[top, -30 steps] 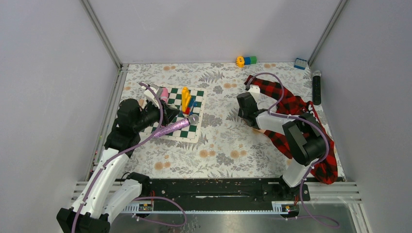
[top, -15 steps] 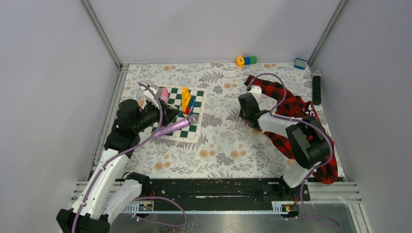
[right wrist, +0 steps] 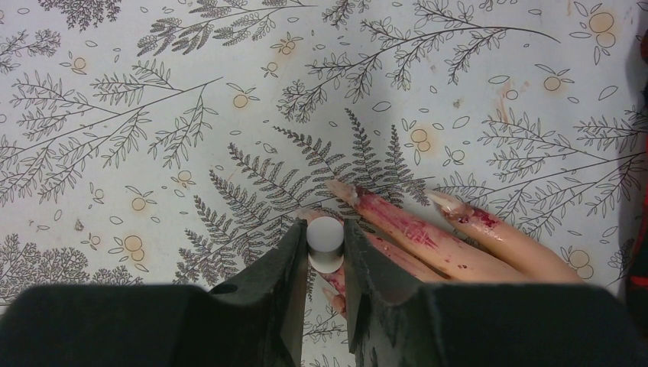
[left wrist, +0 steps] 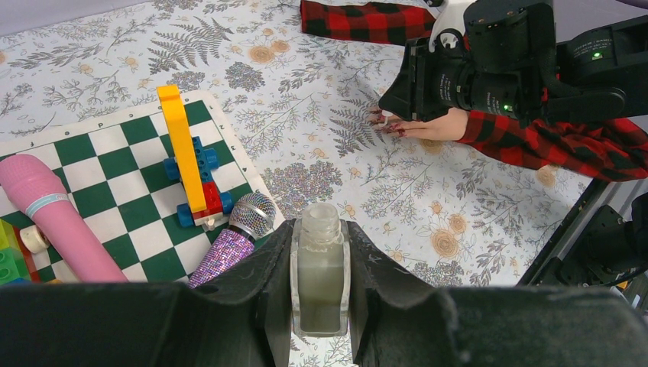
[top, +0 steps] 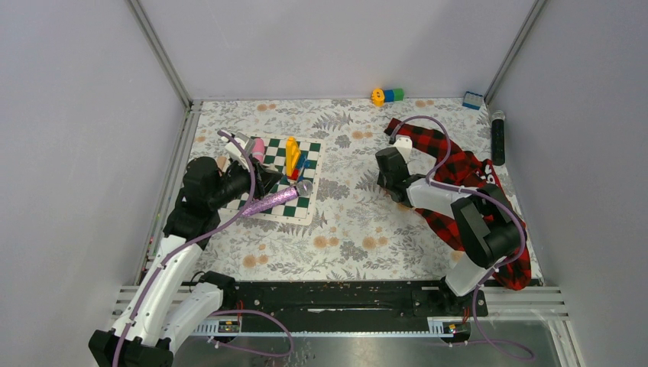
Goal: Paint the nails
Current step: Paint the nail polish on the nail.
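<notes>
A pale dummy hand (right wrist: 474, 237) in a red-and-black plaid sleeve (top: 458, 164) lies on the floral cloth, its fingers smeared with red. The nails (right wrist: 341, 188) at the fingertips are pointed and pale. My right gripper (right wrist: 327, 229) is shut on a small white round brush cap (right wrist: 326, 243), held upright just above the fingers near their tips. The brush below the cap is hidden. My left gripper (left wrist: 321, 226) is shut on an uncapped clear polish bottle (left wrist: 320, 267), held over the near edge of the checkerboard mat (left wrist: 130, 191), well left of the hand (left wrist: 435, 126).
On the checkerboard mat (top: 306, 205) lie a glittery purple microphone (top: 275, 200), a pink toy microphone and a yellow-and-blue block build (top: 293, 157). Toy blocks (top: 387, 95) and a blue block (top: 472, 99) sit at the back edge. A black cylinder (top: 498, 138) lies at the right wall.
The right arm's elbow has swung slightly to the right, while its gripper stays over the hand's fingers. The left arm has not moved.
</notes>
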Motion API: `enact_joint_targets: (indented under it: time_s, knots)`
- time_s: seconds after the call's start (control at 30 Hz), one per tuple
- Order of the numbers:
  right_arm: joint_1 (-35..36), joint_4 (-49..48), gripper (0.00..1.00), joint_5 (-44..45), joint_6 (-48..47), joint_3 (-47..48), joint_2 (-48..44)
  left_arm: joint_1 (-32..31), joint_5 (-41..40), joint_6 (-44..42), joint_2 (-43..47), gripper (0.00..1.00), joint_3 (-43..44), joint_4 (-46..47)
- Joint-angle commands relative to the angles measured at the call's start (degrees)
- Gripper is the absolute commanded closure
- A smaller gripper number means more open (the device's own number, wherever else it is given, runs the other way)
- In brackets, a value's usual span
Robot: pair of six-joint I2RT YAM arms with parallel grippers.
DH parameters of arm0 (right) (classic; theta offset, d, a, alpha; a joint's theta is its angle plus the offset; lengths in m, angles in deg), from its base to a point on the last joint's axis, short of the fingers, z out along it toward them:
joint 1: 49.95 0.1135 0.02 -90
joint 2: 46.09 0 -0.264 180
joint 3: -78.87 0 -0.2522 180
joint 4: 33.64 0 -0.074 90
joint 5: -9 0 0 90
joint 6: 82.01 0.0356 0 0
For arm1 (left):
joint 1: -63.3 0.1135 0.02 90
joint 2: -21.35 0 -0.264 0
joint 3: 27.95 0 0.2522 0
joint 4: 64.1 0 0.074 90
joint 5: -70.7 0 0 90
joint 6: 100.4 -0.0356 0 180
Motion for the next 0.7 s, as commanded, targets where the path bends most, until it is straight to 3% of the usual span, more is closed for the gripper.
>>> enact_joint_targets:
  time_s: [0.0, 0.67]
  knots:
    - [-0.32, 0.01, 1.00, 2.34, -0.78, -0.33, -2.78, 0.31, 0.27, 0.59, 1.14, 1.00, 0.21, 3.44]
    - [-0.28, 0.36, 1.00, 1.72, -1.88, 1.82, -4.02, 0.32, -0.22, 0.65, 1.42, 1.00, 0.14, 3.33]
